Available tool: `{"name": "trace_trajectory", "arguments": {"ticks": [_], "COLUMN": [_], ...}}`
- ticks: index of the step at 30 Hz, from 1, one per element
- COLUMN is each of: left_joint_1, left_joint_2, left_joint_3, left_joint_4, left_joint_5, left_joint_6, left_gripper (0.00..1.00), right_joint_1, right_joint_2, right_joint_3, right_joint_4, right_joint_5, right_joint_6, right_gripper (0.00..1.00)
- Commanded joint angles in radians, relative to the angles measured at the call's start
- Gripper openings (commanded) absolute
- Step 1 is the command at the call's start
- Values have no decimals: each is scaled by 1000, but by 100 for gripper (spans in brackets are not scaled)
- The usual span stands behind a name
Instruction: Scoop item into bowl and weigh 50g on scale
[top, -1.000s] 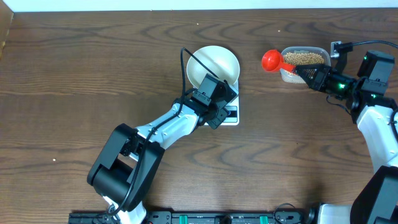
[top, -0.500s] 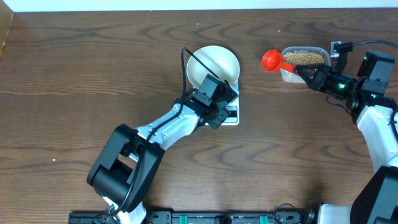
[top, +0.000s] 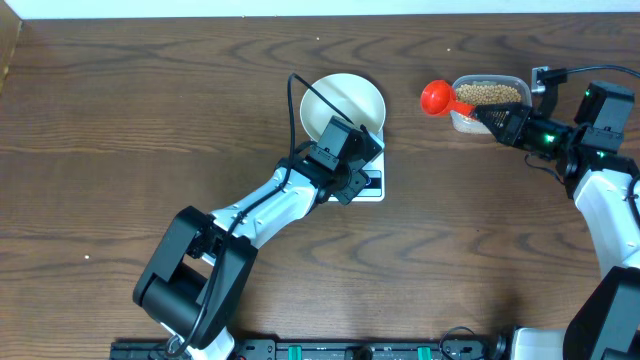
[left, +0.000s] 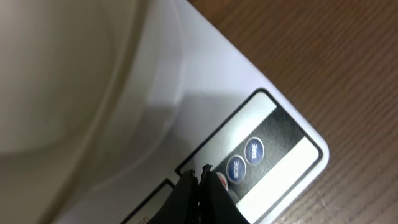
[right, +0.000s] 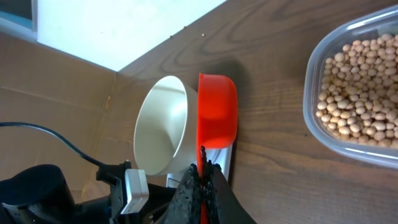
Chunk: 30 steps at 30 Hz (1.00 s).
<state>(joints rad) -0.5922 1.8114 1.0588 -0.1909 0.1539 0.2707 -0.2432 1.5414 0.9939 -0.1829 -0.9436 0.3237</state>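
Observation:
The white bowl (top: 343, 103) sits on the white scale (top: 372, 186) and looks empty; both show in the left wrist view, bowl (left: 68, 81) and scale (left: 273, 155). My left gripper (top: 360, 178) is shut, its tips just above the scale's button panel by the red button (left: 200, 177). The pale-tan beans (top: 489, 93) lie in a clear tub (top: 462, 120), also in the right wrist view (right: 360, 93). My right gripper (top: 497, 117) is shut on the handle of a red scoop (top: 437, 97), held in the air left of the tub (right: 216, 112).
The left arm stretches from the front across the table's middle to the scale. A black cable arcs over the bowl's left rim (top: 300, 95). The right arm comes in from the right edge. A pale wall strip runs along the table's far edge.
The left arm's base link has shifted slightly; its gripper has risen slightly off the scale's buttons. The right gripper and scoop have not moved.

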Motion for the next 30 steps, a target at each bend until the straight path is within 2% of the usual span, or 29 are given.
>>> {"name": "trace_trajectory", "arguments": {"ticks": [1, 16, 30], "left_joint_1": [-13, 6, 19], "left_joint_2": [-21, 119, -22], "left_joint_3": [5, -11, 1], "left_joint_4": [-20, 21, 8], "left_joint_5": [-7, -16, -24], "left_joint_6": [17, 47, 46], "left_gripper": [7, 7, 7], "right_joint_1": [-7, -7, -7], "right_joint_2": [-12, -12, -12], "right_joint_3": [12, 12, 12], "right_joint_4": [-14, -46, -46], "right_joint_5": [-5, -5, -5], "right_joint_6": [-37, -60, -60], "right_gripper": [1, 1, 1]}}
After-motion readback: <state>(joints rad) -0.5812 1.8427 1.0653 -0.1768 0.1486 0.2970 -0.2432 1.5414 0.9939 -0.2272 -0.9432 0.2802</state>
